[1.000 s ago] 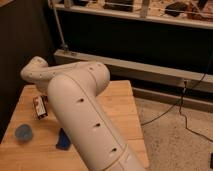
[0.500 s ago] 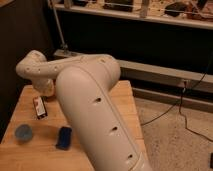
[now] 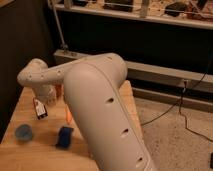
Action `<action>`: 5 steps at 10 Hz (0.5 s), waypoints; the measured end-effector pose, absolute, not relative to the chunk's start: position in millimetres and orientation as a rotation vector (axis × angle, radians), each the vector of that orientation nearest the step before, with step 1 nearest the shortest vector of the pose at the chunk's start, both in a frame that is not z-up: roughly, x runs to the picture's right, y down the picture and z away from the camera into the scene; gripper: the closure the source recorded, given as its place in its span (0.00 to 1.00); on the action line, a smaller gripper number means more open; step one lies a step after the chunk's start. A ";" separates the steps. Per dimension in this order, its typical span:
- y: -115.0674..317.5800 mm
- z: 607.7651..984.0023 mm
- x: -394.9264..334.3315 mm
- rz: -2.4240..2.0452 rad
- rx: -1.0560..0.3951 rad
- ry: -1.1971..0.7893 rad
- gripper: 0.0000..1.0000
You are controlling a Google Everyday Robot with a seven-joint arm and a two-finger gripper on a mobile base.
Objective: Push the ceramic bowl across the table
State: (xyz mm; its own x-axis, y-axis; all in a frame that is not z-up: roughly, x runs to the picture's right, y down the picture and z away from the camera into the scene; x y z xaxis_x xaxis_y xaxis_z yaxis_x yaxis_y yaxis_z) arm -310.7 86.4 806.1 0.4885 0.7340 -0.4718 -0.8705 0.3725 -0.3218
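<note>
A dark wall and a metal rail run behind a light wooden surface (image 3: 35,156), with a speckled floor (image 3: 170,130) to its right. The white arm (image 3: 105,115) fills the foreground and bends left over the surface. The gripper (image 3: 41,108) hangs at the rear left, pointing down, its fingers together. Of the bowl (image 3: 59,91), only 1 orange-red sliver shows, between the forearm and the upper arm near the surface's back edge. Nearer the front lie a small blue dish (image 3: 23,132), a blue sponge (image 3: 64,136) and a partly hidden carrot (image 3: 67,114).
</note>
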 end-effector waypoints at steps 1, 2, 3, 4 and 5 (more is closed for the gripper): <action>91.3 811.2 -312.4 1.042 -0.588 0.265 1.00; 93.9 816.6 -315.5 1.042 -0.594 0.259 1.00; 96.0 830.5 -319.8 1.040 -0.592 0.253 1.00; 97.1 837.2 -321.4 1.040 -0.592 0.255 1.00; 98.7 849.7 -324.1 1.038 -0.589 0.260 1.00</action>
